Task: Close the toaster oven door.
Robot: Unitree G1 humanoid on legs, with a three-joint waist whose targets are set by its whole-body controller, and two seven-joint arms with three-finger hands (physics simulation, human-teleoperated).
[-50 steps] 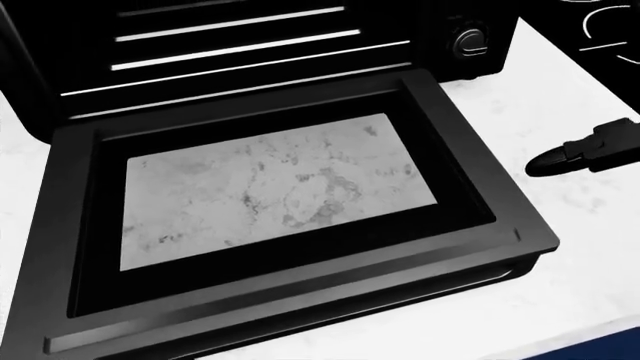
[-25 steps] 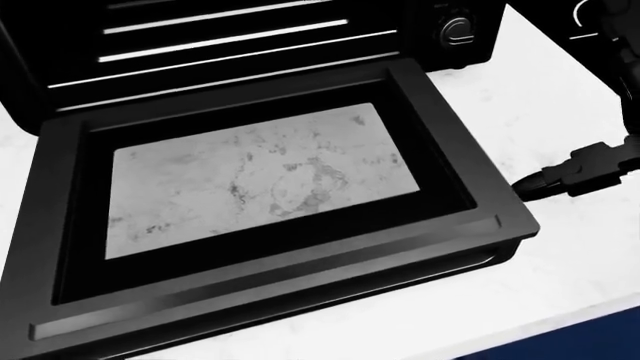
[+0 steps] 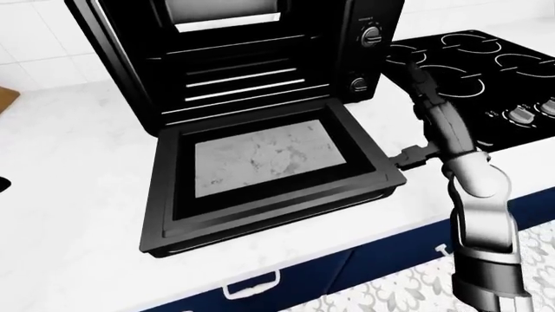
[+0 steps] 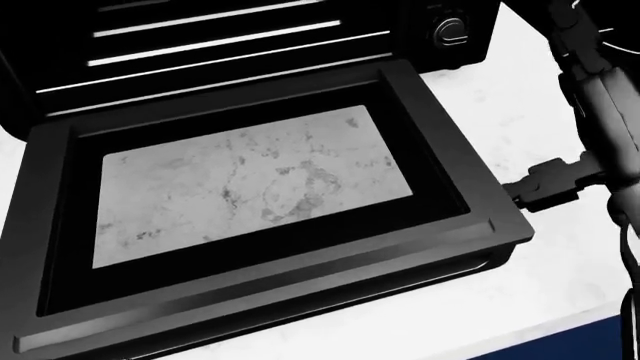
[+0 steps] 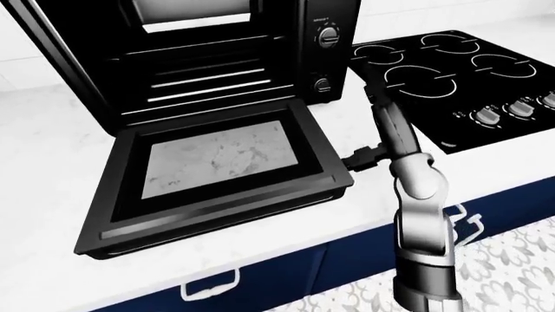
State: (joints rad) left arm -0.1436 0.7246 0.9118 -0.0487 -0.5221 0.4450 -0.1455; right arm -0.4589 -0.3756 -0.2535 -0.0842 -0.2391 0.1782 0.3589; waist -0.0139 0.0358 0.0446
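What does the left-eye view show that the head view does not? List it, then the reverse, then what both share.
Only the left-eye view shows the stove with its burner rings and knobs, the upper oven knob, and the blue cabinet front with a drawer handle.

Only the head view shows, close up, the marble pattern seen through the door's glass.

Both show the toaster oven door lying open and flat over the counter, the racks inside, and the right hand at the door's right edge.
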